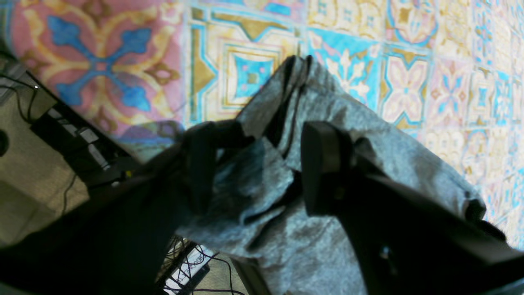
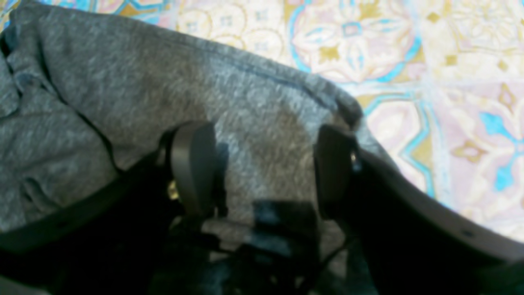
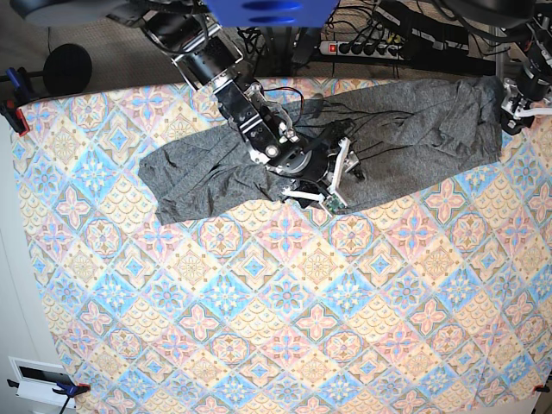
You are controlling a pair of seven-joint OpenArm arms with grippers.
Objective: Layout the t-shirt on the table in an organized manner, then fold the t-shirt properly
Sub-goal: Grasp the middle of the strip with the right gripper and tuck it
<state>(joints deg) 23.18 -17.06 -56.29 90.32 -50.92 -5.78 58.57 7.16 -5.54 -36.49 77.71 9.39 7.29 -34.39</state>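
The dark-grey t-shirt (image 3: 414, 129) lies stretched along the back of the table (image 3: 276, 328), from the left middle to the far right corner. My left gripper (image 3: 511, 112) is at that right end. In the left wrist view it (image 1: 262, 168) is part open over a bunched fold of the t-shirt (image 1: 266, 98), raised over the table (image 1: 102, 61) at its edge. My right gripper (image 3: 328, 185) hovers at the shirt's front edge near the middle. In the right wrist view it (image 2: 262, 168) is open, its fingers straddling flat cloth of the t-shirt (image 2: 123, 82) close to a hem.
A power strip with cables (image 3: 371, 39) runs behind the table's back edge. Clamps (image 3: 13, 108) hold the cloth at the left corner. Floor, cables and a black box (image 1: 73, 139) show past the table's edge in the left wrist view.
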